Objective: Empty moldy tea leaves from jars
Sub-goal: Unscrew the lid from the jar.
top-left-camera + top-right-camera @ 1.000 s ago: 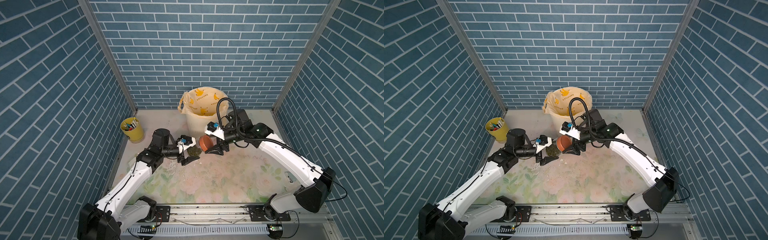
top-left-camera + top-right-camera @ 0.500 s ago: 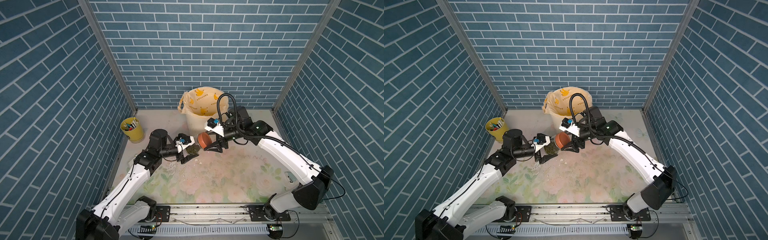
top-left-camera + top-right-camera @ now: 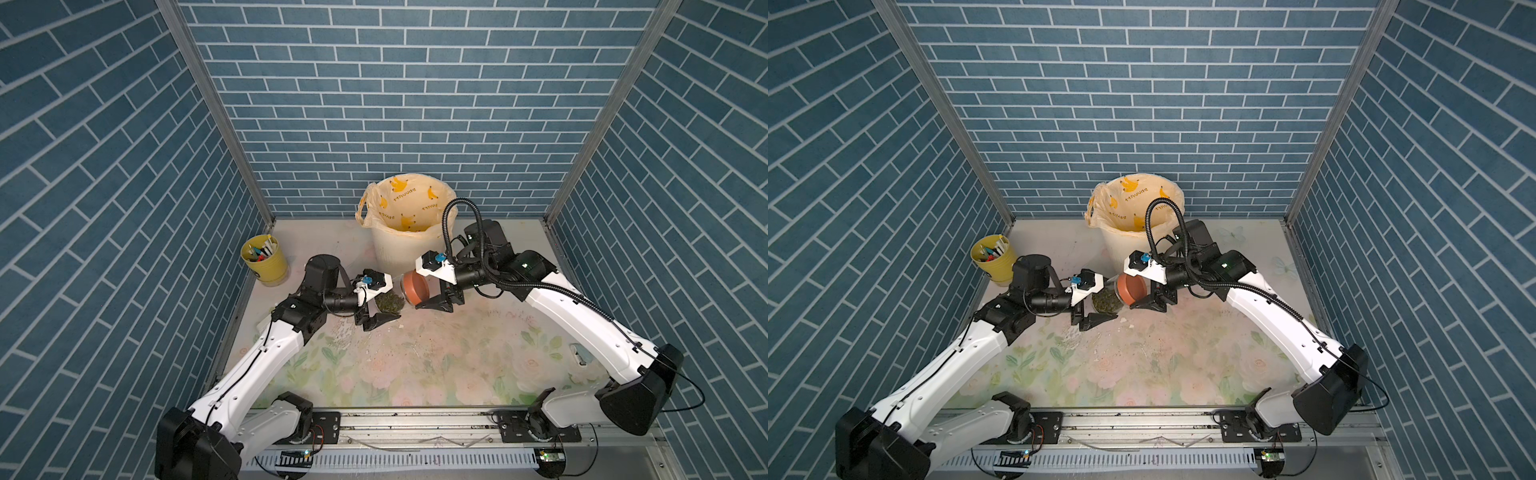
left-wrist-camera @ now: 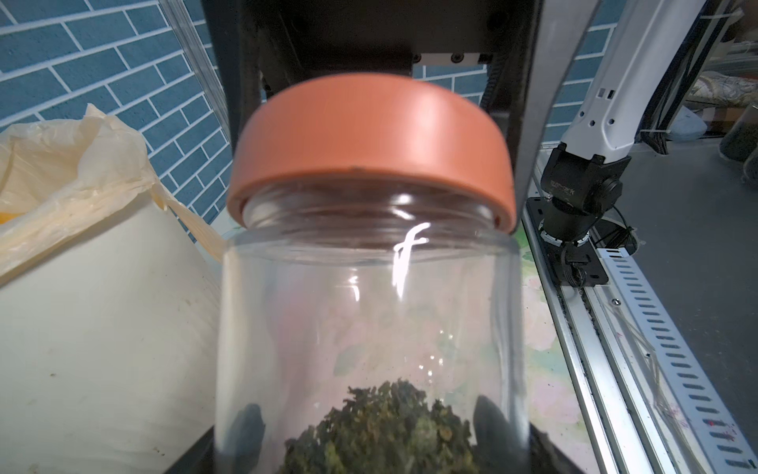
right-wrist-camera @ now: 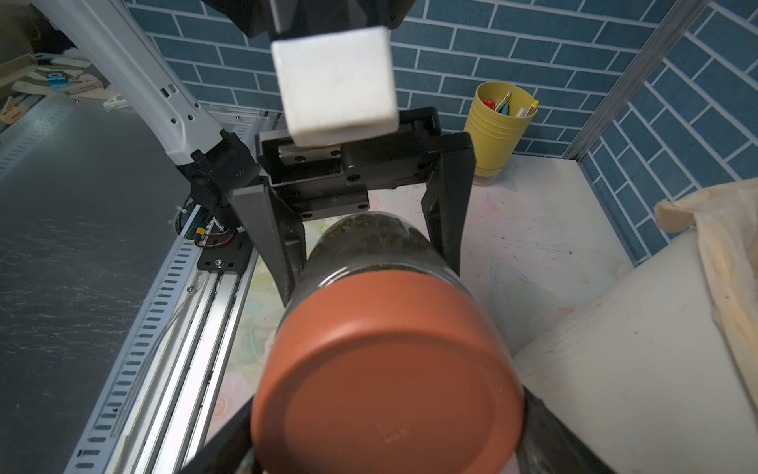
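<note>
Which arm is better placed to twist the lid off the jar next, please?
The right. The right end effector straddles the lid, with its fingers against the rim. The left end effector clamps the glass body of the jar, which lies sideways, so it probably serves better as the anchor.

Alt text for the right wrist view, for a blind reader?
A reddish-brown lid fills the foreground, clamped by the right gripper; behind it the left gripper holds the clear jar of tea leaves. A yellow pen cup stands beyond, a cream bin alongside.
</note>
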Controlling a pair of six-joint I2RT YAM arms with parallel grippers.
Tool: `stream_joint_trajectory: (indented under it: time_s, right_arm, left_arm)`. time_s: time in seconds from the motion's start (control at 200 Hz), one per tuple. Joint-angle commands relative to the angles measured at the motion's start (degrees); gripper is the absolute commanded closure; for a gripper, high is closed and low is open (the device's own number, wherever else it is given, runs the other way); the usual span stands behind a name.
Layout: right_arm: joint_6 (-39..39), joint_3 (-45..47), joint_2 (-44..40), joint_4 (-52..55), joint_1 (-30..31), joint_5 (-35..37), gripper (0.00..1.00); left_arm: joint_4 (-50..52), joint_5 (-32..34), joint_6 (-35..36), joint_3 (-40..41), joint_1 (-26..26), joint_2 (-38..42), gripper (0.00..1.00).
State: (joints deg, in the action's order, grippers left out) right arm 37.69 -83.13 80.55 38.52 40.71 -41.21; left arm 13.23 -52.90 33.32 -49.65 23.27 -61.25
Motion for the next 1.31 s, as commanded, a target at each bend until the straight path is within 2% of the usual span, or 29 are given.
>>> stream_joint_trajectory:
  time_s: [0.0,0.15,0.28,0.36,0.545,0.76,0.9,0.995,1.085,1.3]
  right_arm:
    - [7.05,-3.58,0.6,3.75,-1.64,3.44,0.18]
    - [7.18,-5.03,2.55,5.76,-1.66,2.34,0.15]
    - [2.15,-5.31,2.63,4.68,-1.59,-2.17,0.09]
    - [-3.26,-5.96,2.68,3.77,-1.6,-4.39,0.01]
    - [-10.77,-5.87,2.28,3.01,-1.4,-7.8,0.01]
    - [-26.25,-13.16,6.33,6.5,-1.55,-7.39,0.01]
    - [-38.12,-18.17,10.03,8.72,-1.64,-0.99,0.01]
    - [-40.33,-19.79,12.37,11.83,-1.92,-1.56,0.01]
    - [-42.69,-17.57,12.45,9.85,-1.95,-3.83,0.01]
    - [-47.46,-11.54,11.22,5.03,-1.9,-3.73,0.01]
  left_arm:
    - [2.05,-3.0,1.02,-2.29,-0.67,0.41,1.0]
    - [0.7,-2.69,0.65,-1.76,-0.61,0.66,1.0]
    - [-3.15,1.24,-0.17,-0.05,-0.67,1.53,1.0]
    - [-4.8,3.09,-0.36,0.75,-0.6,2.18,1.0]
    - [-7.21,5.53,-0.47,1.9,-0.68,2.87,1.0]
    - [-10.72,9.28,-0.98,3.57,-0.66,3.99,1.0]
    - [-11.5,10.96,-0.78,4.11,-0.53,4.49,1.0]
    - [-12.5,11.75,-0.98,4.52,-0.54,4.65,1.0]
    - [-12.62,12.38,-0.98,4.69,-0.54,5.04,1.0]
    - [-13.07,12.74,-1.07,5.16,-0.47,5.9,1.0]
